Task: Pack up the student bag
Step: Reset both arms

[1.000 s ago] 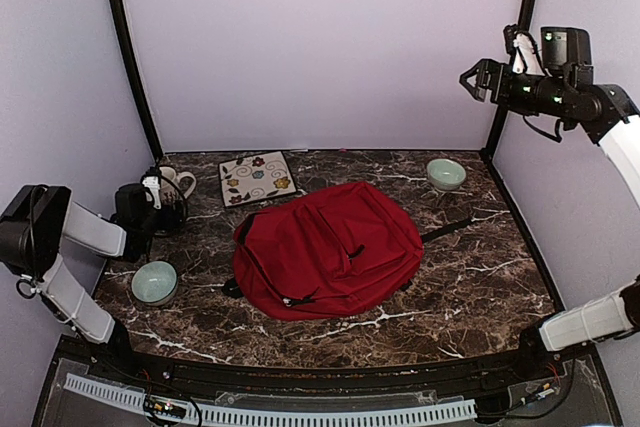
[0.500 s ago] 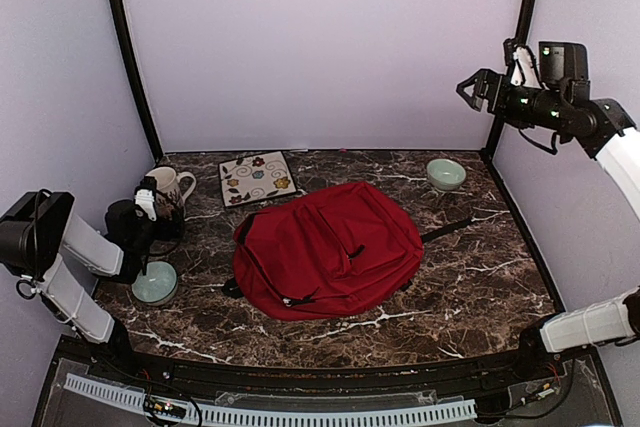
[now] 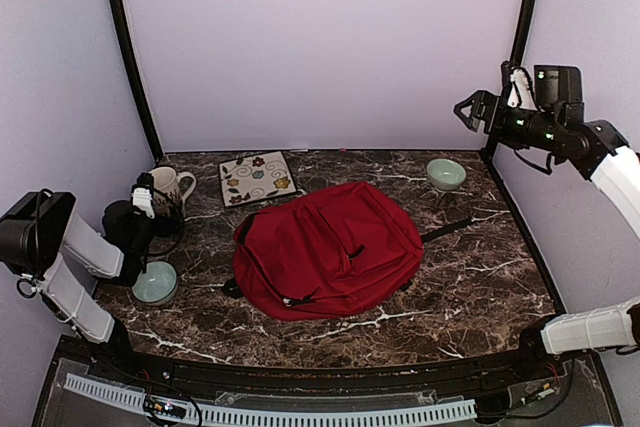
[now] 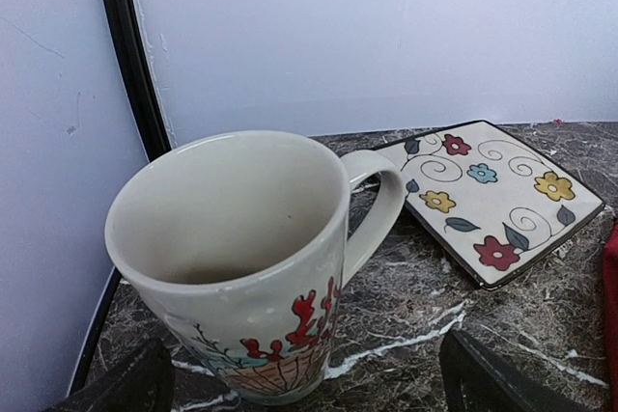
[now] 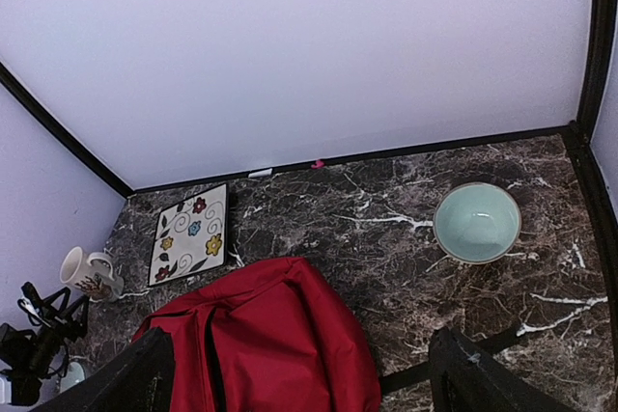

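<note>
Left gripper squared up on mug, fingers spread wide to either side, not touching; bag flat mid-table.
Likely step: grab the mug. Best to go lower on the body, centre it between the fingers, keep clear of the handle on the tile side and lift upright. Right gripper hangs high at the right, fingers spread, holding nothing. Bag lies pocket-face up, long axis diagonal from near-left to far-right, one black strap trailing right. Zips look closed, so it probably needs opening first.
</note>
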`<action>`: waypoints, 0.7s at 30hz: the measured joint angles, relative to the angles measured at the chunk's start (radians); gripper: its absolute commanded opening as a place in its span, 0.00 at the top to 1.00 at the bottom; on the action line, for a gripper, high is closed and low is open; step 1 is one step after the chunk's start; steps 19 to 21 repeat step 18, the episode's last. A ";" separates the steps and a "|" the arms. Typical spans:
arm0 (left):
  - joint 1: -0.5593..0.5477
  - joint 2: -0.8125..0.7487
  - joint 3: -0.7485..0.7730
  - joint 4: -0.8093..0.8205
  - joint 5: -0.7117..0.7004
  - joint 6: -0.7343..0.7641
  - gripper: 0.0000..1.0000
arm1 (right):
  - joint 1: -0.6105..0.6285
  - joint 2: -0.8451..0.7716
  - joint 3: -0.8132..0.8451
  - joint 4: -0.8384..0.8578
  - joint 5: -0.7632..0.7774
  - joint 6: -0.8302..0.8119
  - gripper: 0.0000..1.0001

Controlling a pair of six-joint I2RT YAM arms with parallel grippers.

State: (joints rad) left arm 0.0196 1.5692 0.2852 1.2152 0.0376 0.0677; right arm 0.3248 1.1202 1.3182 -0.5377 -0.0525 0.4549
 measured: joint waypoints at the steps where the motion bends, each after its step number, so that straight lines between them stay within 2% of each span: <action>1: 0.000 0.000 0.000 0.003 0.000 0.000 0.02 | 0.000 0.000 0.000 0.007 -0.001 0.000 0.08; 11: 0.000 0.000 0.000 0.008 0.000 0.000 0.01 | 0.000 0.017 -0.012 0.069 -0.062 0.015 0.08; 13: 0.000 0.000 0.000 0.008 0.000 0.000 0.01 | 0.000 0.017 -0.018 0.078 -0.072 0.018 0.01; 21: 0.000 0.000 0.000 0.008 0.000 0.000 0.01 | 0.000 0.016 -0.029 0.105 -0.085 0.018 0.00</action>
